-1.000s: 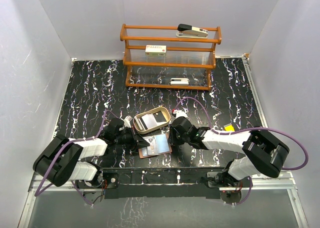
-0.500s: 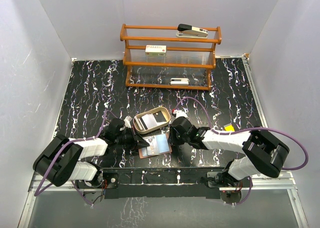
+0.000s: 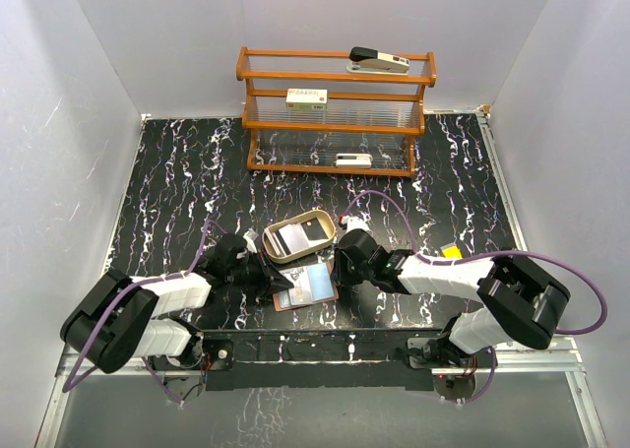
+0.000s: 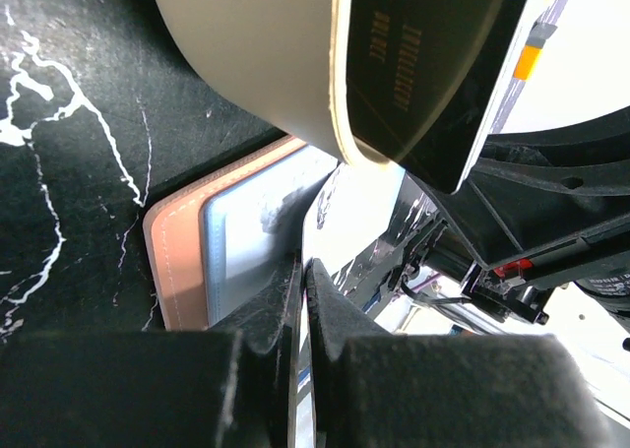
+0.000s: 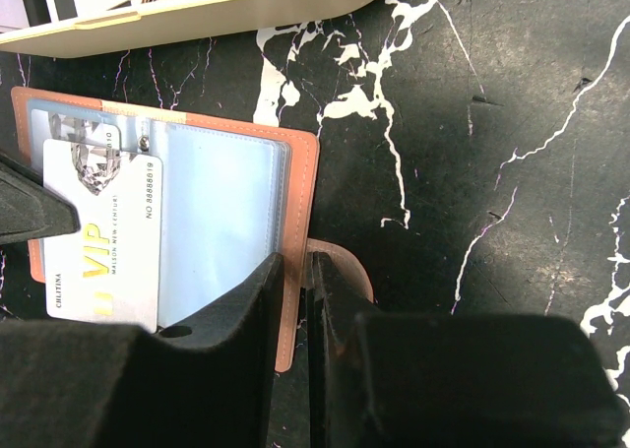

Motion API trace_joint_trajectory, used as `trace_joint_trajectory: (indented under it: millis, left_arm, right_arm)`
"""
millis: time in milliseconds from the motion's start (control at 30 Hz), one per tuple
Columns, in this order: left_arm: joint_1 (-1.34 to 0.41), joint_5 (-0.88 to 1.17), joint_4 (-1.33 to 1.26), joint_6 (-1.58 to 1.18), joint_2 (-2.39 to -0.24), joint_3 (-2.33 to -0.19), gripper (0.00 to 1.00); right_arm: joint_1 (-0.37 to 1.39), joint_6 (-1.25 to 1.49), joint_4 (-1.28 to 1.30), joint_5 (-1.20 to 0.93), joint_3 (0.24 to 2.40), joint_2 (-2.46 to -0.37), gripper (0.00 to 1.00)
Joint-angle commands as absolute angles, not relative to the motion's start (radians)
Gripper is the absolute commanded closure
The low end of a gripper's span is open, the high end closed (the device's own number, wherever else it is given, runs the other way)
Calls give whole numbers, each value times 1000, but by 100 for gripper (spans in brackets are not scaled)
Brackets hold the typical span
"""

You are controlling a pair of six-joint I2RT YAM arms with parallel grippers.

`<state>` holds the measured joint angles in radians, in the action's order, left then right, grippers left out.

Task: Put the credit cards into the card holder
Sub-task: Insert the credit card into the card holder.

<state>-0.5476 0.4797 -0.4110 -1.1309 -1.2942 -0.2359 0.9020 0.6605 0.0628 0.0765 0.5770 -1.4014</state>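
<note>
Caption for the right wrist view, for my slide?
Right gripper pinches the open card holder's edge; a VIP card lies on its left side.

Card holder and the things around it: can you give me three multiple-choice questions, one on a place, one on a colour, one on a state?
1. Where is the card holder? A in a drawer; B on a chair; C on the table, beside the tan tray.
2. What colour is "VIP" on the card? A yellow; B red; C green.
3. The card holder is: A folded shut; B lying open; C standing upright.
Answers: C, the top view shows it on the table by the tray's near side; A, the right wrist view shows yellow letters; B, its bluish pockets face up.
</note>
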Motion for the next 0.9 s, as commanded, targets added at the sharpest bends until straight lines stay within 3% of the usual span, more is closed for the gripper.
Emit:
trace_joint_trajectory:
  millis: [0, 367, 867]
  left_arm:
    - [-556, 402, -287, -1127, -1269, -244, 100]
    - [-564, 458, -405, -1070, -1354, -268, 100]
    - [-572, 361, -348, -1071, -1335, -274, 100]
  right_arm:
    - [907, 661, 81, 89, 562, -1388, 85]
    - [907, 664, 74, 77, 547, -1385, 85]
    - [907, 656, 97, 67, 588, -1396, 85]
